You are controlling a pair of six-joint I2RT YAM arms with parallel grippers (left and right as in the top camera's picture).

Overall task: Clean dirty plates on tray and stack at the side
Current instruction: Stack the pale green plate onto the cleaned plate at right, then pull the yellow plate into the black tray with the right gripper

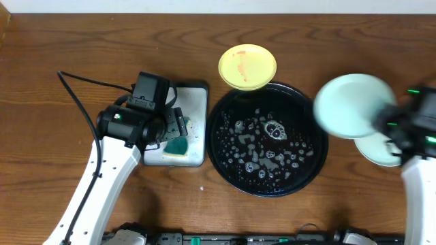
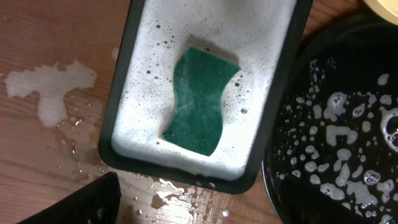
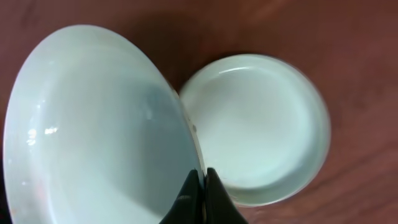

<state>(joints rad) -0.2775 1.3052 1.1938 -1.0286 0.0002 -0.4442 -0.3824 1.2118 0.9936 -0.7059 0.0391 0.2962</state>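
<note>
my right fingers (image 3: pixel 214 199) pinch a mint plate (image 3: pixel 93 137), left fingers (image 2: pixel 81 202) wide, empty, sponge (image 2: pixel 199 102) in grey tray (image 1: pixel 196 102), black tray (image 1: pixel 221 146) sudsy

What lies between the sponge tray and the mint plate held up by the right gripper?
The large black tray, flecked with foam; the overhead view shows it.

dark brown wood-grain table (image 1: pixel 41 82) fills the overhead view. thin pale strip (image 1: pixel 204 5) runs beyond its far edge, can't tell if wall or floor. left wrist view: pale wet puddle (image 2: pixel 53 87) on the wood, scattered droplets (image 2: pixel 78 134) just beside it. light even, no hard shadows.
</note>
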